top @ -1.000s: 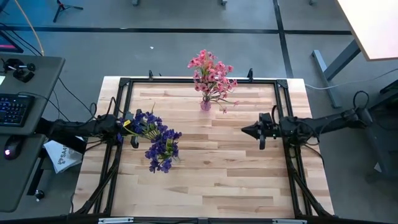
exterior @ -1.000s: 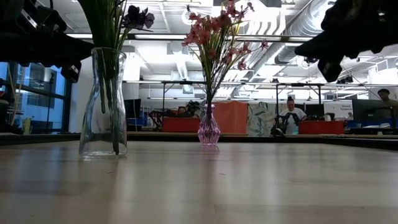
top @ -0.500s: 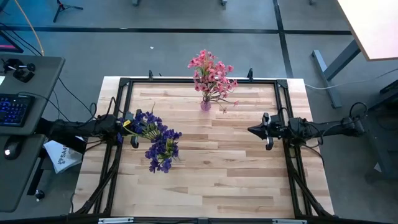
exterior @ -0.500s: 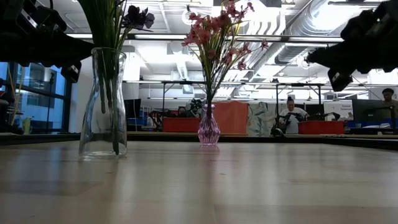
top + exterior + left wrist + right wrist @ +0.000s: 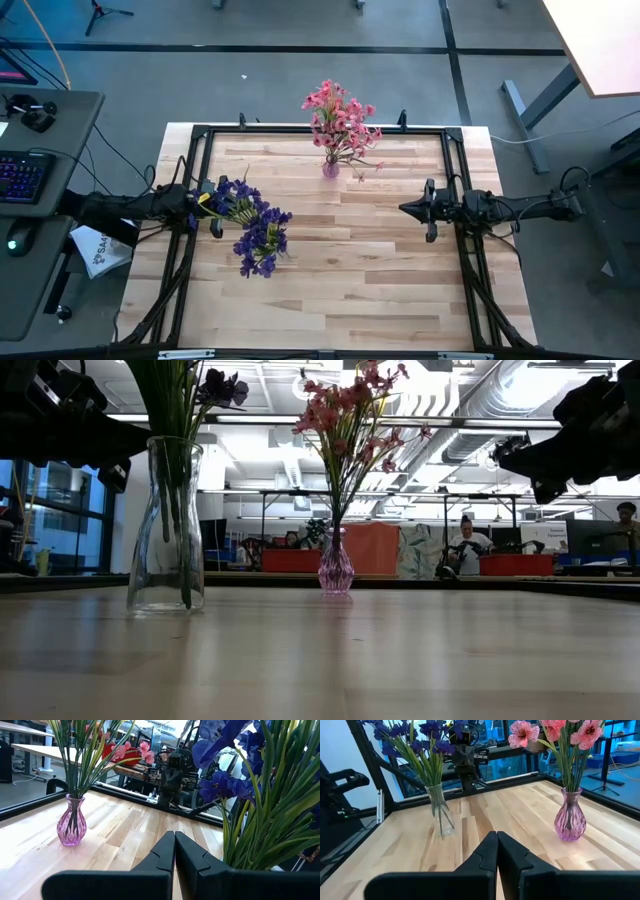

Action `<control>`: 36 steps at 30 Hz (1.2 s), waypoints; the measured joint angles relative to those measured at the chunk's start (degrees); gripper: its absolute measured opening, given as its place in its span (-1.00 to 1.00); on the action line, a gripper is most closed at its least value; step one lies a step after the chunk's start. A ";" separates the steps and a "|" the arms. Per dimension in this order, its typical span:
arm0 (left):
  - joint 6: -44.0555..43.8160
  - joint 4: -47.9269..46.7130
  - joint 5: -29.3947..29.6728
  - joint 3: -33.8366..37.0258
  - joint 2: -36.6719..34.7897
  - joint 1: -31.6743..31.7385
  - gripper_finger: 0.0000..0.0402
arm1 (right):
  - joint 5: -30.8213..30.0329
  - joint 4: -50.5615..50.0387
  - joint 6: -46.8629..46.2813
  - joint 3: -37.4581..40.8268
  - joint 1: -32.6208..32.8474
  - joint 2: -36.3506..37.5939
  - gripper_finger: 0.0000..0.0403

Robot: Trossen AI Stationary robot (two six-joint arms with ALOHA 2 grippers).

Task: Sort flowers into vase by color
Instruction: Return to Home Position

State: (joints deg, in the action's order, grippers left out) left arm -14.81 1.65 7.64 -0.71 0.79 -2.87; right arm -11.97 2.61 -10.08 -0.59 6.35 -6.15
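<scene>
**A:** Well, where do the flowers stand at this moment?

**B:** The purple flowers point(image 5: 258, 232) are in the clear vase point(image 5: 166, 525). This vase stands upright on the left side of the table point(image 5: 340, 295). The green stems go down inside the glass and the blossoms spread out above the rim. The pink flowers point(image 5: 340, 118) are in the small pink vase point(image 5: 330, 168), which stands near the far edge of the table, about in the middle. The two vases are well apart from each other.

**A:** And the arms?

**B:** The left arm point(image 5: 120, 208) comes in over the left edge of the table. The left fingers point(image 5: 161, 857) are pressed together and hold nothing. They are just beside the clear vase, and the purple blossoms and stems show very close in the left wrist view. The right arm point(image 5: 520, 208) comes in over the right edge and lies level above the table. The right fingers point(image 5: 485, 855) point toward the centre; they are also closed, with nothing between them. They are well apart from both vases.

**A:** Do the two arms face each other?

**B:** Yes, each wrist view shows the other arm across the table.

**A:** What is behind the table?

**B:** A large room, where a person point(image 5: 466, 545) sits far back.
</scene>
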 joint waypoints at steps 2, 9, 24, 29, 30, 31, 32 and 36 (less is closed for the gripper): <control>0.00 0.00 0.00 0.00 -0.01 0.00 -1.00 | 0.00 0.00 -0.21 -0.01 0.00 0.00 -1.00; 0.00 -0.02 0.00 0.00 0.01 -0.02 -1.00 | 0.35 -0.17 -0.06 -0.01 1.25 3.10 -1.00; 0.00 0.79 0.00 -0.02 -0.58 -0.15 -1.00 | 1.76 4.02 -0.35 0.03 0.28 5.85 -1.00; 0.00 0.10 0.01 -0.02 -0.58 -0.25 -1.00 | 1.78 2.64 -0.34 0.03 0.28 5.78 -1.00; -0.02 0.13 0.02 -0.02 -0.58 -0.29 -1.00 | 1.79 2.64 -0.34 0.03 0.28 5.77 -1.00; 0.00 0.07 0.02 -0.02 -0.58 -0.31 -1.00 | 1.79 2.64 -0.34 0.03 0.28 5.77 -1.00; 0.00 0.02 0.00 -0.02 -0.58 -0.31 -1.00 | 1.79 2.64 -0.34 0.04 0.28 5.77 -1.00; -0.02 -0.04 0.02 -0.02 -0.04 -0.31 -1.00 | 1.92 2.56 -0.34 0.05 0.28 5.77 -1.00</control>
State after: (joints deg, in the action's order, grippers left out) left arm -14.82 1.61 7.66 -0.73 0.75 -3.18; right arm -10.04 5.17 -10.41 -0.54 6.63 -0.38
